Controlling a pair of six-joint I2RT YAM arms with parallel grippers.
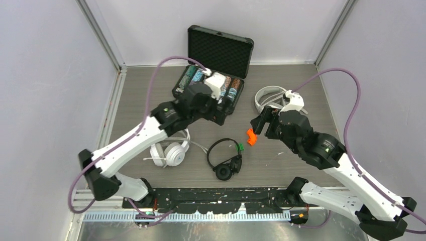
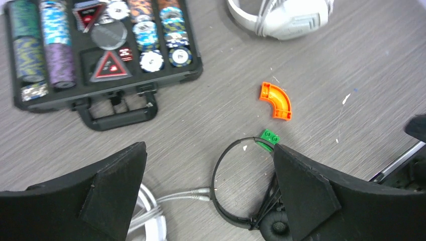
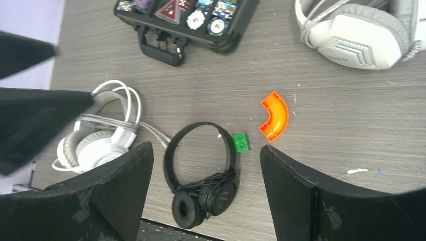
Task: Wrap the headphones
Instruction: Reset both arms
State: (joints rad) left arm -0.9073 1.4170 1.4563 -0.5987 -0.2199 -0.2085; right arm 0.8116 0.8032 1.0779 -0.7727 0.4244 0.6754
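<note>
Three headsets on the table (image 1: pixel 281 165), two white and one black; both pincers gape apart, empty.
The black headphones (image 3: pixel 201 198) lie framed between the right gripper's (image 3: pixel 206 146) fingers and partly beneath the left gripper (image 2: pixel 209 146). One white headset (image 3: pixel 93 145) lies to their left, the other white headset (image 3: pixel 359 40) far right. Also one orange curved piece (image 3: pixel 275 118), one green brick (image 3: pixel 241 142) and one poker-chip case (image 1: pixel 219 49).

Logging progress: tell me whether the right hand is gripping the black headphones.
No: the right hand is open and empty, and the black headphones lie apart from it on the table.
</note>
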